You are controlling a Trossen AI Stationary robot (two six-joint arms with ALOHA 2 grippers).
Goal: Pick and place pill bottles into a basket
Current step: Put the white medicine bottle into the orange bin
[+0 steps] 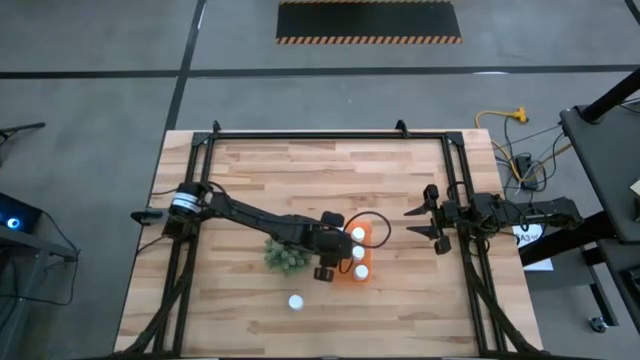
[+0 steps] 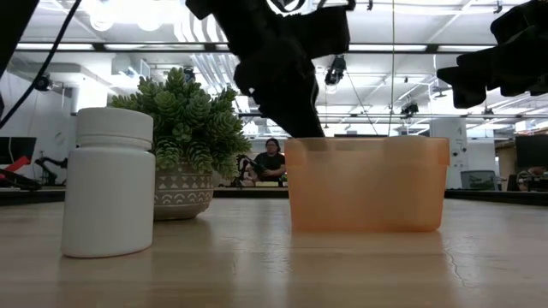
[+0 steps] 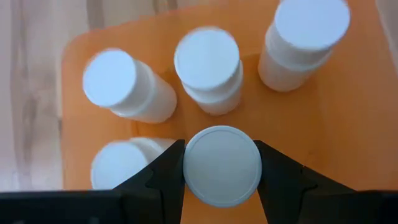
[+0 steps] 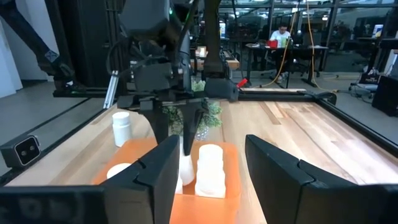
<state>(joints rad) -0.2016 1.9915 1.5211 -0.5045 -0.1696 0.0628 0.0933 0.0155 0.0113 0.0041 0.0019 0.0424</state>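
Note:
The orange basket (image 1: 372,240) stands near the table's middle and also shows in the low view (image 2: 368,184). Several white pill bottles stand in it, among them one under a white cap (image 3: 208,59). My left gripper (image 3: 222,165) reaches down into the basket (image 3: 348,124), shut on one more white bottle (image 3: 222,186). In the high view my left gripper (image 1: 338,252) is over the basket's left side. Another bottle (image 1: 296,302) stands upright on the table nearer the front edge and shows in the low view (image 2: 107,184). My right gripper (image 4: 211,171) hangs open and empty to the right of the basket (image 1: 425,225). My left gripper pinches the bottle at its cap (image 3: 191,165) between its two fingers, one on each side. The fingers (image 3: 163,171) come from above and point down. The bottle stands upright within the basket's walls; whether its bottom rests on the basket floor is hidden.
A small green plant in a patterned pot (image 1: 285,255) stands just left of the basket, close under my left arm; it shows in the low view (image 2: 188,128). A black frame (image 1: 330,135) runs along the table's edges. Bare wood lies toward the far side.

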